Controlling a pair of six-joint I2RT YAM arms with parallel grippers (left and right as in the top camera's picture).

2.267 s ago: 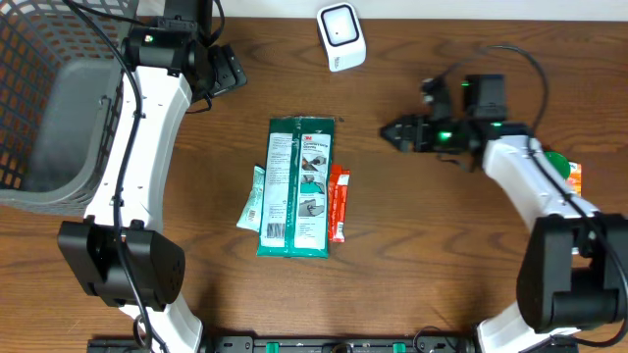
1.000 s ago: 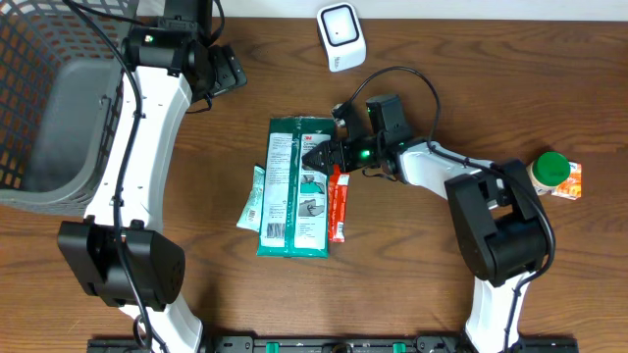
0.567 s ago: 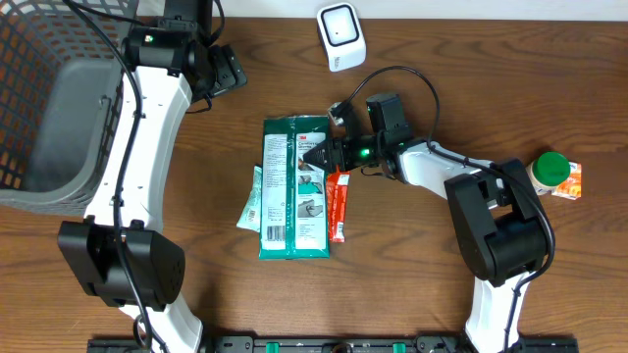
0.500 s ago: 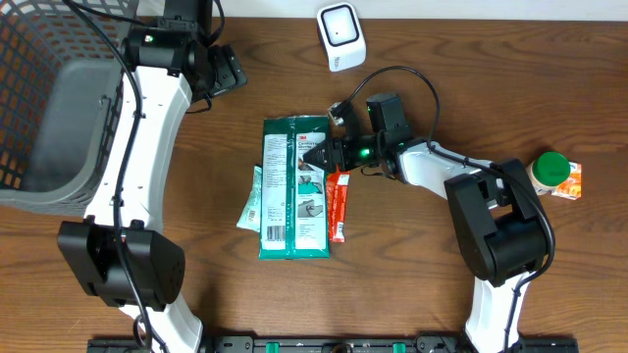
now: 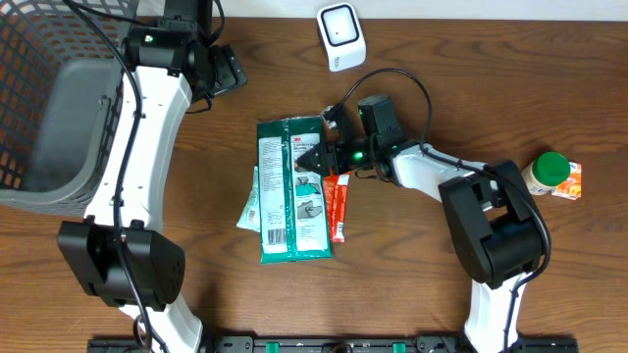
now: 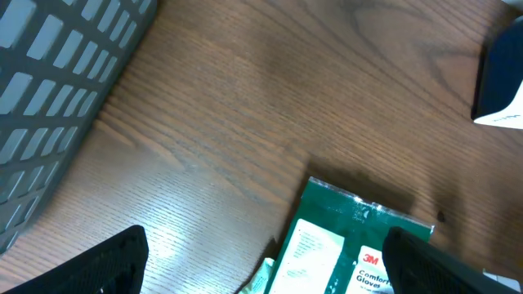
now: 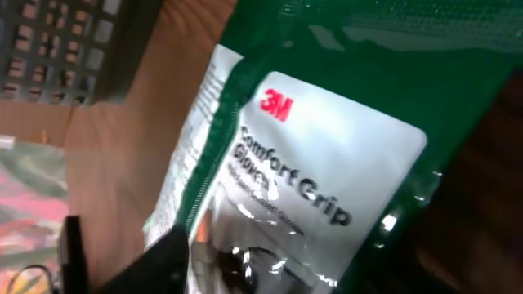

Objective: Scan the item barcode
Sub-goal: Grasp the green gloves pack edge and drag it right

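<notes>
The right claw [image 5: 320,155] is closed partway onto the right edge of the green glove pack [image 5: 289,191], near the pack's top corner, and is still closing on it there. In the right wrist view the pack fills the frame, its white "Comfort Grip" label close up, and a dark finger [image 7: 176,261] crosses the pack's lower left.

The pack lies face up on the wooden surface [image 5: 442,275], slightly askew, with its top end tipped to the left. An orange packet [image 5: 338,202] lies against the pack's right side just below the claw. A pale teal packet [image 5: 250,201] sticks out from under the pack's left side. The white scanner [image 5: 340,36] stands beyond the pack's top end, a little to the right and well apart from it.

The left claw [image 5: 229,71] hangs above and to the left of the pack with its jaws spread wide and nothing between them. A grey wire basket [image 5: 39,59] sits farther left of the pack. Far to the pack's right stands a green-capped bottle [image 5: 545,169].
</notes>
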